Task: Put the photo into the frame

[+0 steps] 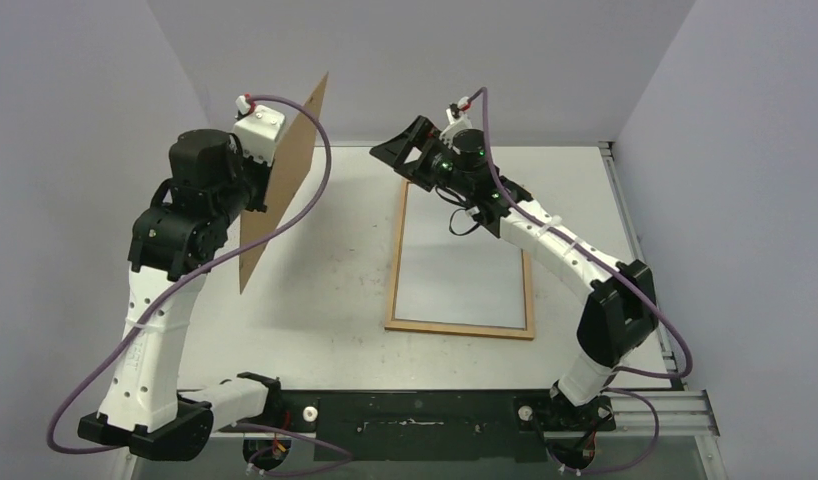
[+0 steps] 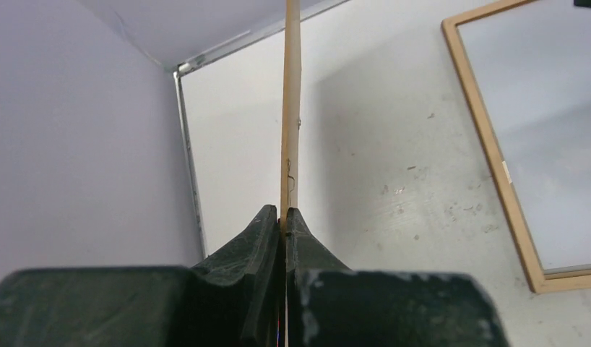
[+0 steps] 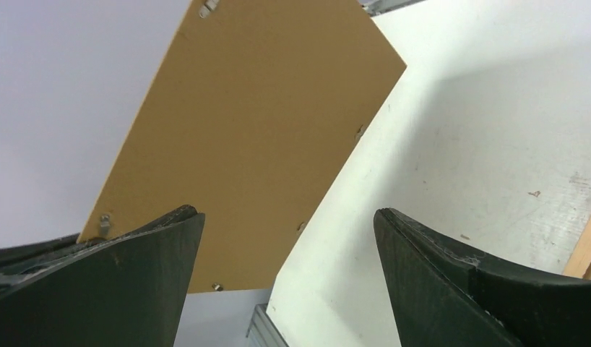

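Observation:
The frame (image 1: 396,262) lies flat on the white table, thin orange-brown wood around a pale pane, with nothing on it. It also shows in the left wrist view (image 2: 495,163). The photo is not visible in any view. My left gripper (image 1: 257,180) is raised at the left, shut on a plain brown backing sheet (image 1: 288,165) that it holds upright on edge. In the left wrist view the sheet (image 2: 290,108) is edge-on between the closed jaws (image 2: 284,215). My right gripper (image 1: 406,152) hovers over the frame's far end, open and empty (image 3: 287,211), facing the sheet (image 3: 242,137).
The table (image 1: 325,290) is bounded by grey walls at the back and both sides, with a metal rail (image 1: 635,240) along its right edge. Small metal clips dot the backing sheet's rim (image 3: 105,222).

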Action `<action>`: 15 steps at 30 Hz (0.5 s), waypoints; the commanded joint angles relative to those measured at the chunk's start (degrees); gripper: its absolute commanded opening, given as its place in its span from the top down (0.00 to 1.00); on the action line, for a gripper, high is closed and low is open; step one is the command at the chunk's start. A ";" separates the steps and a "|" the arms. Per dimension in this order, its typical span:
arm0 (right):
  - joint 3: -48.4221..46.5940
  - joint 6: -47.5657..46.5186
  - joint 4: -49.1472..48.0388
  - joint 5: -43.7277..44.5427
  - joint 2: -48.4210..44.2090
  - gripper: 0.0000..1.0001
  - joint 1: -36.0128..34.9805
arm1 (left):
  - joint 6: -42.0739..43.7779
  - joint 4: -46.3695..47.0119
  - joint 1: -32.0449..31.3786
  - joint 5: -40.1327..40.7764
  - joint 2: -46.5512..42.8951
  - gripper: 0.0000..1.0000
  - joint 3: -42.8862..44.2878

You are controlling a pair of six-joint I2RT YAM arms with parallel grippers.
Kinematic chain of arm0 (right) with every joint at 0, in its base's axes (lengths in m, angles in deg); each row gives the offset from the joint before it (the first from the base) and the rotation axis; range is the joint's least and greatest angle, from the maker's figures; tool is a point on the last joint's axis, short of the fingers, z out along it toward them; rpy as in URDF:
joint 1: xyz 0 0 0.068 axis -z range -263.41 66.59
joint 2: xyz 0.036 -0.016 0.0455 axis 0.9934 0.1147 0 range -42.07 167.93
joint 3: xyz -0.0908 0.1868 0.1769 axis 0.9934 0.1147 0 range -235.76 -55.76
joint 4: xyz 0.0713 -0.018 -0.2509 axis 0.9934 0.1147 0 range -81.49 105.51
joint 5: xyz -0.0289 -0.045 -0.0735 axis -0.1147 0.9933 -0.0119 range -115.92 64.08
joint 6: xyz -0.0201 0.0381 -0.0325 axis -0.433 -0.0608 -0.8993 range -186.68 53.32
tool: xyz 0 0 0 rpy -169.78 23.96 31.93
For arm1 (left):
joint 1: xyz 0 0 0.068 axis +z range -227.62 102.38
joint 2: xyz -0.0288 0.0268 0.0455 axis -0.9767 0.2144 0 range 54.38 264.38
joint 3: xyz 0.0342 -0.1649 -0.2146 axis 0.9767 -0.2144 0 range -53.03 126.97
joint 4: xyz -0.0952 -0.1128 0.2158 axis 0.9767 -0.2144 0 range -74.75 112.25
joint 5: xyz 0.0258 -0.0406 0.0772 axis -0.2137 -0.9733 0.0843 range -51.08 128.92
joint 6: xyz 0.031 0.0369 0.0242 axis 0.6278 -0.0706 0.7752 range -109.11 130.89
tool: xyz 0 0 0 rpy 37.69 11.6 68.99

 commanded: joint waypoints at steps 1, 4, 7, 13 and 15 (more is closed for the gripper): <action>6.91 -1.10 -10.59 -4.60 -5.40 0.08 0.92 | -3.75 6.00 0.62 -9.09 0.55 1.00 7.93; 9.58 -0.33 -12.42 -5.74 -5.00 0.08 0.67 | -5.04 4.93 0.70 -9.66 1.73 1.00 9.08; 11.72 -0.16 -14.40 -7.82 -4.33 0.06 0.63 | -6.01 8.54 1.10 -11.38 0.21 1.00 8.43; 18.89 2.95 -29.88 -12.66 -3.78 0.00 -0.13 | -9.57 16.14 1.46 -18.68 -2.07 1.00 12.62; 21.03 4.15 -36.51 -12.26 -3.10 0.00 -1.33 | -10.63 17.30 1.43 -20.35 -2.34 1.00 14.17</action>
